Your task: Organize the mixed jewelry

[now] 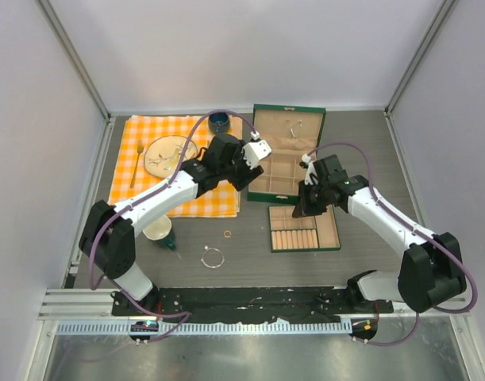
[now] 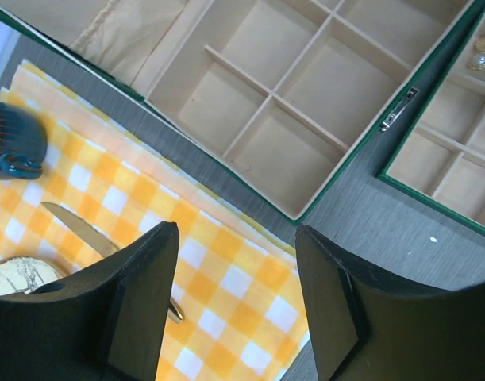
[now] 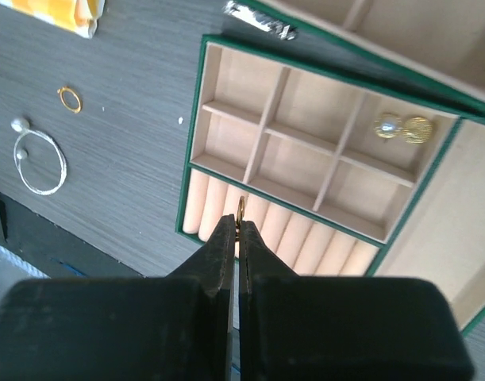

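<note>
The right gripper (image 3: 236,228) was clenched on a small gold ring (image 3: 241,208) just above the green tray (image 3: 192,135), the left gripper (image 2: 236,238) hung released behind that tray, and a second gold ring (image 3: 68,98) and silver bangle (image 3: 40,163) lay left of it.

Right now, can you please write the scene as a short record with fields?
left jaws: open, empty, near the green box
right jaws: shut on a small gold ring, over the ring rolls of the tray
tray: two gold studs in one compartment
table: another gold ring and a silver bangle, lying apart
</note>
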Motion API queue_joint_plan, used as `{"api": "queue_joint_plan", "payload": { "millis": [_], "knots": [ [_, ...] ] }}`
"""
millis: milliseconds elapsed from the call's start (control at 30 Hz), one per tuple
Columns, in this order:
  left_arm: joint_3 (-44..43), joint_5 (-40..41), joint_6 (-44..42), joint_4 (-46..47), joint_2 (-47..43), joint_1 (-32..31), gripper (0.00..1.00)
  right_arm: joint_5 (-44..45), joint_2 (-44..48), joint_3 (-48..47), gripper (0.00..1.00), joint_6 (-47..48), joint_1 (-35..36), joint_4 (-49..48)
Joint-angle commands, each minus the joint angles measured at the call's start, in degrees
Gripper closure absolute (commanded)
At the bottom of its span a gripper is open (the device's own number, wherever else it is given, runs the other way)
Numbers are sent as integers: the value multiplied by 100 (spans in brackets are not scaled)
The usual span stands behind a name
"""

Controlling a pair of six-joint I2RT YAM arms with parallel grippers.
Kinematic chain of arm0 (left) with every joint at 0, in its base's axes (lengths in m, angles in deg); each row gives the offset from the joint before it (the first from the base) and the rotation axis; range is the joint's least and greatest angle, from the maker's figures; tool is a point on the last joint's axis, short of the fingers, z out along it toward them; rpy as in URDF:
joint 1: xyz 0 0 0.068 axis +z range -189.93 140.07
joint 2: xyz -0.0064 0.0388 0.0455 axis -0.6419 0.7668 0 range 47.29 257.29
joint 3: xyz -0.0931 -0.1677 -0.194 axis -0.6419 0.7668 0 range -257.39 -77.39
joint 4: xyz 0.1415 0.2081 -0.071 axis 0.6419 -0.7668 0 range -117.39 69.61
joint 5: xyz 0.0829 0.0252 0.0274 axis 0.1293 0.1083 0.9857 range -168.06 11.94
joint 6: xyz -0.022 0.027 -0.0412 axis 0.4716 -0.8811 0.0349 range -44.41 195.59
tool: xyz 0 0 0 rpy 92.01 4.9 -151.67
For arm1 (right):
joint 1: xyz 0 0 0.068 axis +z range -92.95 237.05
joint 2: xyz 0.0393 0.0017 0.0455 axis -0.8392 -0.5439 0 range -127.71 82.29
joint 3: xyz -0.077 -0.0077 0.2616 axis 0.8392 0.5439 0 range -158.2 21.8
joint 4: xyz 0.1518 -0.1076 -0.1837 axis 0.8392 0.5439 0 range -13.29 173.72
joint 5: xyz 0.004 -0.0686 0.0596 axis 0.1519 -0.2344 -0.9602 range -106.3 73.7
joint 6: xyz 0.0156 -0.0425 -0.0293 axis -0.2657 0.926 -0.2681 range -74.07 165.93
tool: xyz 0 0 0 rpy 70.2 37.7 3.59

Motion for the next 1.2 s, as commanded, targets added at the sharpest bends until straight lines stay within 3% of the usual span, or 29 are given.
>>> {"api": "queue_joint_plan", "payload": {
  "millis": [0, 533, 1167],
  "knots": [
    [35, 404, 19, 342, -178, 74, 34, 367, -40, 20, 99, -178, 428, -239],
    [131, 896, 98, 711, -82, 540, 31, 437, -814, -24, 99, -363, 1422, -90],
    [79, 923, 54, 781, 50, 611, 31, 649, -963, 116, 99, -389, 1457, -125]
  ]
}}
